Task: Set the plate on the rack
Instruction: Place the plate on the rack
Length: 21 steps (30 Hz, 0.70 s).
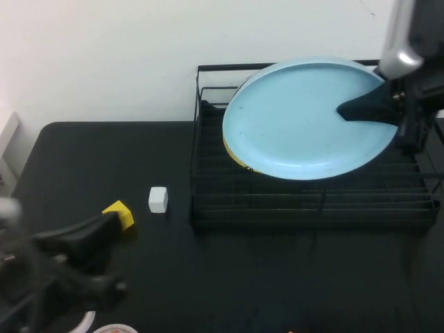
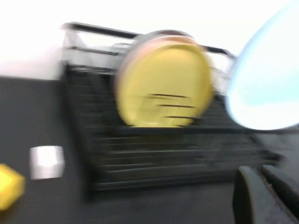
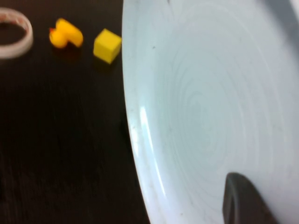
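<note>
Left claw (image 1: 104, 257): near left, low over the black counter (image 1: 277, 277); its fingers are shut. Yellow block (image 1: 121, 214) and white block (image 1: 158, 199): left of centre, just beside each other, left of the rack (image 1: 312, 201). Rack: black wire, right of centre toward the far edge, a yellow plate (image 2: 163, 86) upright among its dividers. Plate (image 1: 305, 118): light blue, tilted, held above the rack in front of the yellow plate. Right claw (image 1: 378, 107): far right, clamped on the plate's right rim.
</note>
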Available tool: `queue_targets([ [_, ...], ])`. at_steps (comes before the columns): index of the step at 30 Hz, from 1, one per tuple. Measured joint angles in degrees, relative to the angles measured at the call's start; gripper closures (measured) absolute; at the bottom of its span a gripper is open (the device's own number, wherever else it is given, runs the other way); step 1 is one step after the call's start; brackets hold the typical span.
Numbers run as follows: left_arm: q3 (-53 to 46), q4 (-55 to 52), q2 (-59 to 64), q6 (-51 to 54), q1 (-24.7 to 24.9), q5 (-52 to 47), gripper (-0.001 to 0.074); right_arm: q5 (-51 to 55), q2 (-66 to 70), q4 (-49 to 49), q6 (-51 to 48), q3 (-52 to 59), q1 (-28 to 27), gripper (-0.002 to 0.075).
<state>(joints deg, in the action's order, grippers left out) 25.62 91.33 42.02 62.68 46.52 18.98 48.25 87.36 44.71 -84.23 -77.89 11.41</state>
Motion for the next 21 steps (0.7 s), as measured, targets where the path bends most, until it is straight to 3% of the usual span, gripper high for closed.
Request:
queue_targets([
  [6,-3.89,9.0,-7.78,9.35,0.0,9.1,0.0735,-0.85,6.73,-0.77,-4.2,-5.71,0.0,0.0587],
  [21,-8.04,9.97,-15.8,10.13,0.0,4.47,0.0736,-9.96,20.9,-0.75,-10.41,-18.03,0.0,0.0587],
])
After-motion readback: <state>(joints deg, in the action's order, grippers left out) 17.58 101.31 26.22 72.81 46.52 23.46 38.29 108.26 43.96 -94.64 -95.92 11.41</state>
